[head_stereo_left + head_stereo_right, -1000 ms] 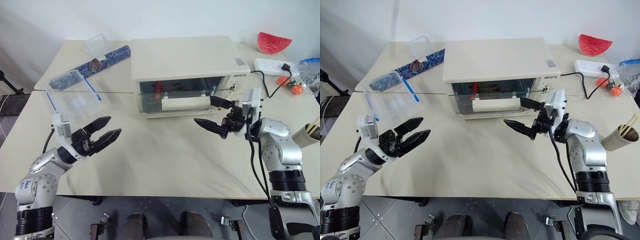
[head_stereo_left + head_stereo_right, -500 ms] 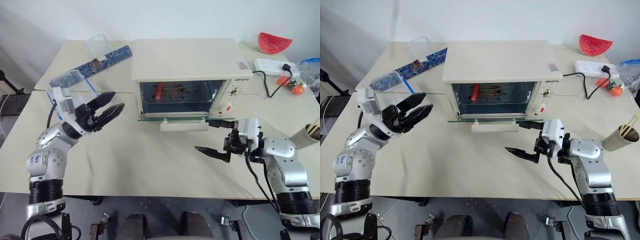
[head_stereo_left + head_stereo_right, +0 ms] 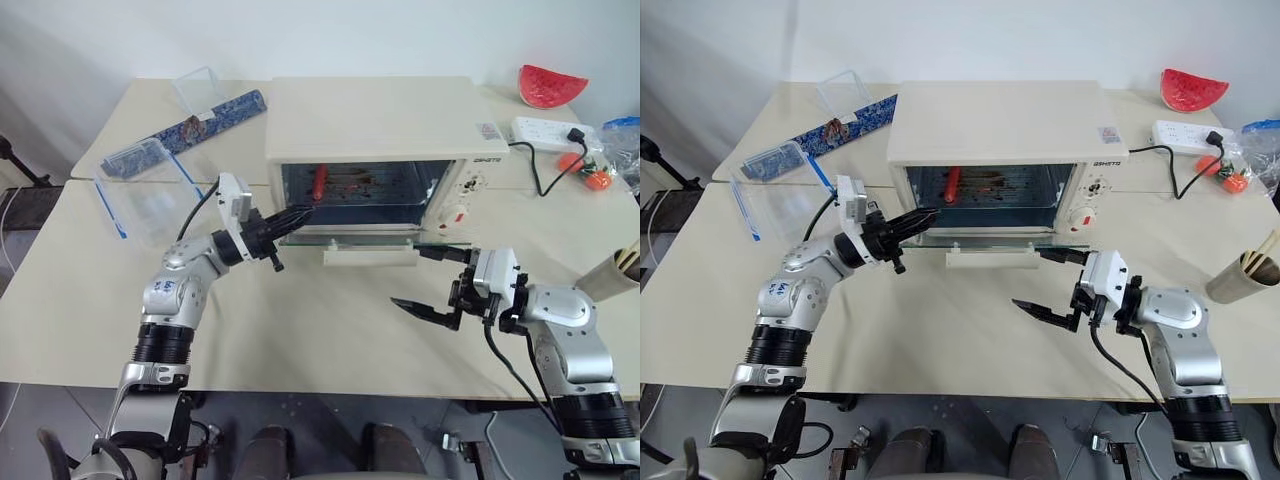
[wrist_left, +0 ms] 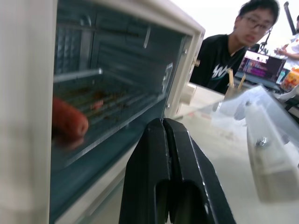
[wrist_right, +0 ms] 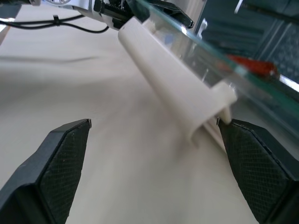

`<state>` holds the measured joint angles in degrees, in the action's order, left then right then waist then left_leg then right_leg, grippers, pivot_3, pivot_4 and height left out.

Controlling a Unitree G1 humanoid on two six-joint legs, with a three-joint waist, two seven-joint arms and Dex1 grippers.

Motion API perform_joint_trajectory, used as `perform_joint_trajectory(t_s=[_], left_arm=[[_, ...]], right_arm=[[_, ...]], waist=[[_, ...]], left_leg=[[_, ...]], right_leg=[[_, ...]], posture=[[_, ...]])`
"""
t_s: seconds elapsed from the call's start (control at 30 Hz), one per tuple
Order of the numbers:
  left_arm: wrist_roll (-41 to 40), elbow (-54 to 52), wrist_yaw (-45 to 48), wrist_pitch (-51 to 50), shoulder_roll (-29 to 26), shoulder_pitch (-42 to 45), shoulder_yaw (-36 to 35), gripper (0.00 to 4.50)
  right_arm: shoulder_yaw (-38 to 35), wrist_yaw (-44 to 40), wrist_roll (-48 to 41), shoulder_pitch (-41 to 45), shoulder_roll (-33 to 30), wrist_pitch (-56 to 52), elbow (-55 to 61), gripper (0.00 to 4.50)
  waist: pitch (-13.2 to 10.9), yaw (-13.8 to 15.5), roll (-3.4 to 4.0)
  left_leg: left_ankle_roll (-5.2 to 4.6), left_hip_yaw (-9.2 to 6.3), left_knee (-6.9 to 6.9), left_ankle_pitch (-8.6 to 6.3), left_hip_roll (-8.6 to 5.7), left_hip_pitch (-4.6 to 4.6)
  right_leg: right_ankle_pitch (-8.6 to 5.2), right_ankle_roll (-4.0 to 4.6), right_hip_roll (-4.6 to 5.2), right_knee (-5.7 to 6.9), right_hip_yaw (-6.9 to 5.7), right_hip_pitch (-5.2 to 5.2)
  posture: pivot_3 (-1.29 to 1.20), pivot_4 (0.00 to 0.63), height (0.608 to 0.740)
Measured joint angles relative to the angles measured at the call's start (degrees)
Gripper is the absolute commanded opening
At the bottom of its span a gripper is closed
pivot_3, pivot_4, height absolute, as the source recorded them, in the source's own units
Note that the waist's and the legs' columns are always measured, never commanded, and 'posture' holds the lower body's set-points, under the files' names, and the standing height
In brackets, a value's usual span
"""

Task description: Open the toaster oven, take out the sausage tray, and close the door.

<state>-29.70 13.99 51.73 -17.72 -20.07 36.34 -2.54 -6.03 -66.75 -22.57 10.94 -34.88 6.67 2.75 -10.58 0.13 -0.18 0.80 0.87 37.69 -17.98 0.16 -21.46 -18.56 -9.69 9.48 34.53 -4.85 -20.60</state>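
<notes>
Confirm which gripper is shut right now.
The left gripper, shut at the oven mouth, holding nothing. The right gripper hangs wide open below the door handle.

Table clutter around the workspace

Clear container left; watermelon slice, power strip right; a person sits beyond.
</notes>
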Motion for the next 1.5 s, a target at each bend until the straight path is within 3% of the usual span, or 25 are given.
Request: perform_joint_trajectory(t_s=[0.37,0.47,0.6,0.7,0.87,1.1,1.2,1.27,1.4,1.5], left_arm=[[7.4,0.1,5.0,4.6,-2.8,-6.0,5.2,0.01],[9.0,0.2,5.3,6.4,-2.2,-7.3,6.5,0.01],[10.0,1.0,5.1,11.6,-0.6,-8.2,5.8,0.01],[8.3,1.0,6.2,14.0,-1.1,-9.8,2.9,0.59],[4.2,-1.8,9.6,15.7,-3.2,-12.1,-1.4,2.12],[2.1,-8.2,9.5,15.2,-7.8,-19.0,-6.4,4.34],[1.6,-10.6,8.5,14.6,-8.0,-20.6,-7.8,4.45],[1.6,-11.4,7.7,14.7,-8.1,-21.2,-8.3,4.45],[1.6,-11.6,6.0,15.6,-8.2,-22.8,-10.5,4.45],[1.6,-11.6,5.4,15.9,-8.3,-23.0,-11.0,4.45]], right_arm=[[-16.8,9.0,-0.6,-24.4,-1.4,1.9,4.0,4.50],[-19.1,12.8,-4.2,-23.8,-1.2,-2.0,7.8,4.50],[-17.1,21.0,-10.3,-15.3,-0.7,-13.2,13.7,4.50],[-12.6,29.1,-16.3,-7.0,2.5,-24.7,17.0,4.50],[-6.2,43.7,-24.0,4.4,10.3,-40.8,18.3,4.50],[-4.0,56.9,-29.4,16.4,24.8,-49.8,7.9,4.50],[-3.7,59.1,-29.9,18.2,26.8,-50.9,5.0,4.50],[-0.5,56.4,-25.2,18.0,24.1,-48.3,5.2,4.50],[17.7,43.8,2.4,16.2,6.0,-27.5,6.4,4.50],[22.2,44.3,15.3,15.9,4.8,-16.4,3.0,4.50]], waist=[[0.0,1.2,-0.02],[0.0,0.8,-0.02],[0.0,0.7,-0.03],[0.0,0.5,-0.03],[0.0,0.3,-0.02],[0.0,-0.2,-0.02],[0.0,-0.1,0.00],[0.0,-0.2,0.00],[0.0,-0.4,-0.02],[0.0,-1.2,-0.03]], left_leg=[[-0.04,0.11,0.20,-0.01,-0.01,-0.01],[-0.04,0.19,0.25,-0.01,0.02,0.08],[-0.04,0.20,0.31,0.00,0.07,0.15],[-0.03,0.21,0.29,-0.01,0.12,0.13],[-0.03,0.02,0.30,-0.01,0.09,-0.04],[-0.03,-0.07,0.26,-0.02,0.10,-0.10],[-0.04,-0.09,0.26,-0.03,0.07,-0.23],[-0.05,-0.05,0.27,-0.03,0.05,-0.37],[-0.07,0.08,0.32,-0.03,0.00,-0.80],[-0.06,0.21,0.32,-0.03,0.06,-0.75]], right_leg=[[0.00,0.00,0.00,-0.10,0.10,0.11],[0.01,0.02,0.00,-0.03,0.20,0.12],[0.04,0.07,0.00,0.07,0.25,0.13],[0.04,0.07,-0.01,0.11,0.24,0.06],[0.05,0.08,0.00,0.23,0.12,-0.05],[0.05,0.08,0.00,0.43,0.04,-0.17],[0.05,0.07,0.01,0.46,0.06,-0.32],[0.05,0.07,0.01,0.51,0.08,-0.51],[0.05,0.05,0.01,0.56,0.19,-1.04],[0.05,0.06,0.02,0.58,0.20,-1.04]], posture=[[0.00,0.150,0.740],[0.00,0.150,0.740],[0.00,0.150,0.740],[0.00,0.150,0.740],[0.00,0.150,0.740],[0.00,0.150,0.740],[0.00,0.150,0.740],[0.00,0.150,0.740],[0.00,0.150,0.740],[0.00,0.150,0.740]])
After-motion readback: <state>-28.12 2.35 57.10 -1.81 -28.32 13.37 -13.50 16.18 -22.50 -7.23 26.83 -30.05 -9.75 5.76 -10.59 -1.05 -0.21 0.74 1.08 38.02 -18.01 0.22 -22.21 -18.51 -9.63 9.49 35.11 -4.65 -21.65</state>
